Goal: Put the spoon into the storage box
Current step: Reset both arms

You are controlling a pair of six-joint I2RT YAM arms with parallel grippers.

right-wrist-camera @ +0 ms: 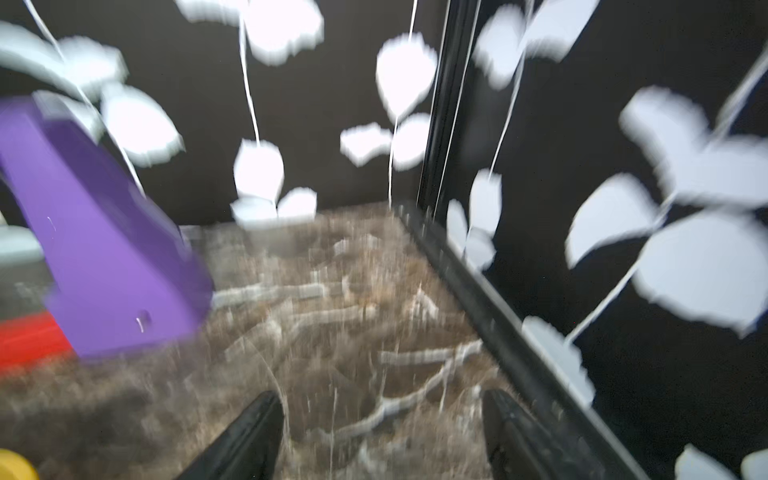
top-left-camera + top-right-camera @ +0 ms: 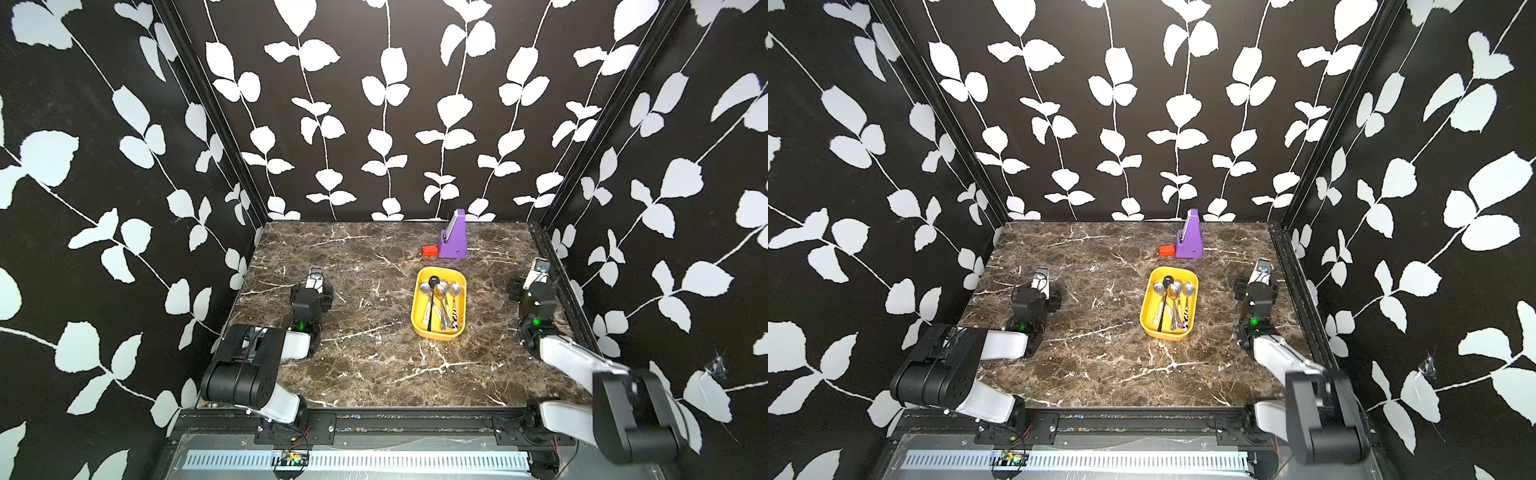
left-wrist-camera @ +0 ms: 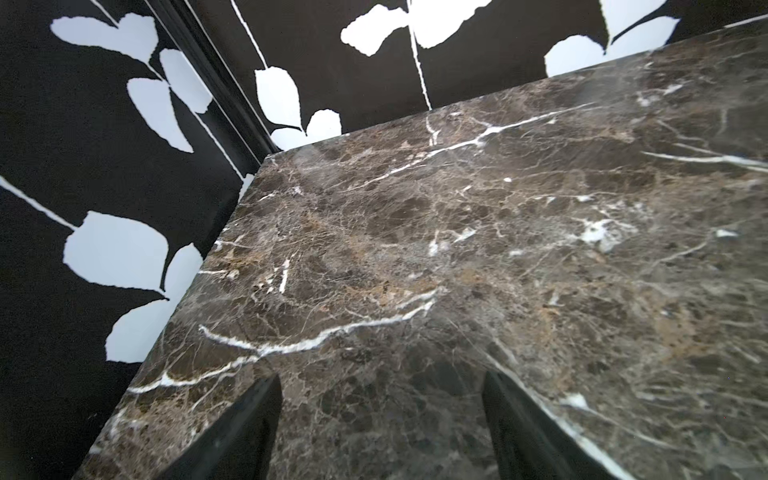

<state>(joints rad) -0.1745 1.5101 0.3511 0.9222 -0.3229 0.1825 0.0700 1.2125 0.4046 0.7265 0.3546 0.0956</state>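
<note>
In both top views the yellow storage box [image 2: 436, 335] [image 2: 1166, 335] stands right of the table's middle. Several spoons [image 2: 443, 291] [image 2: 1176, 291] lie in it lengthwise, bowls toward the back wall. Every spoon I see is inside it. My left gripper [image 2: 316, 275] [image 3: 381, 376] rests low over bare marble on the left, open with nothing between its fingers. My right gripper [image 2: 540, 266] [image 1: 382, 394] hangs by the right rail, to the right of the box, jaws apart and empty. The right wrist view is blurred and catches a yellow corner of the box [image 1: 14, 465].
A purple wedge-shaped stand [image 2: 453, 239] [image 1: 108, 249] and a small red block [image 2: 430, 250] [image 1: 29, 336] sit behind the box near the back wall. Leaf-patterned walls enclose the marble table [image 2: 374, 365], and a black rail [image 2: 557, 282] runs along its right edge.
</note>
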